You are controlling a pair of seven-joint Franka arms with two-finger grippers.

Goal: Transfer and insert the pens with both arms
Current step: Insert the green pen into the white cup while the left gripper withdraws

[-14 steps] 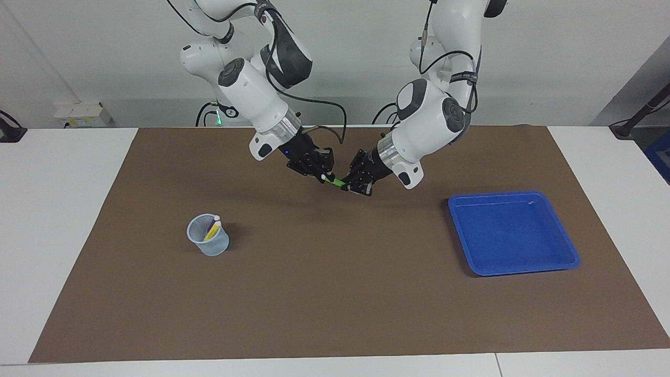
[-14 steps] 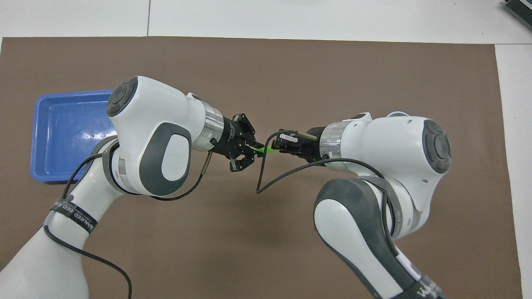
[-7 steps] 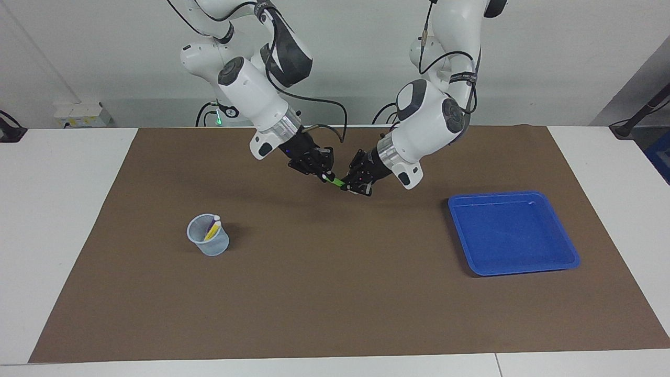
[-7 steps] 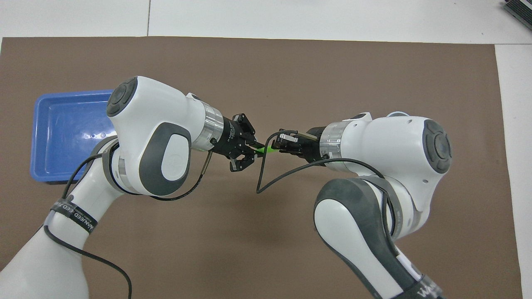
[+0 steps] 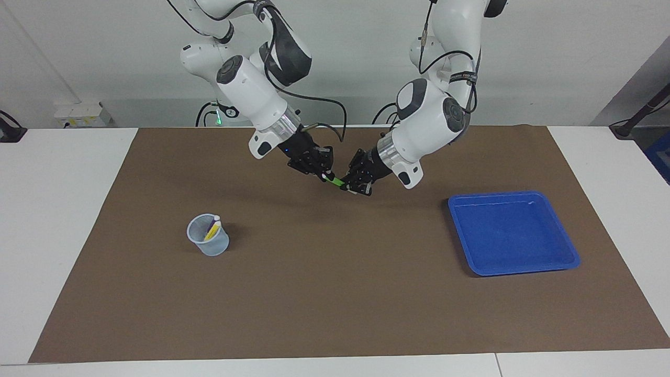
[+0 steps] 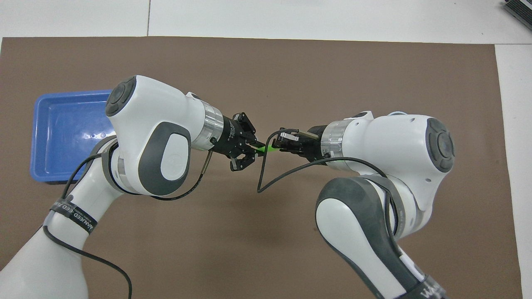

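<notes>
Green pen (image 5: 334,181) held in mid-air over the brown mat (image 5: 335,293) between right gripper (image 5: 325,176) and left gripper (image 5: 352,187), both sets of fingers at it, clear cup (image 5: 208,242) holding yellow pen (image 5: 212,231) and purple pen (image 5: 210,225), blue tray (image 5: 568,257) toward the left arm's end of the worktop (image 5: 57,209).

Facing view high, opposite robots; overhead view steep above them; both share mat (image 5: 335,293).

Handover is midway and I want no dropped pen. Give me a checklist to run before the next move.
1. Green pen in the air, spanning left gripper and right gripper: ok.
2. Which gripper actually grips it: cannot tell.
3. Pen's pale end at the right gripper: ok.
4. Cup upright, toward the right arm's end: ok.
5. Yellow pen and purple pen in the cup: ok.
6. Tray holds no pens: ok.
</notes>
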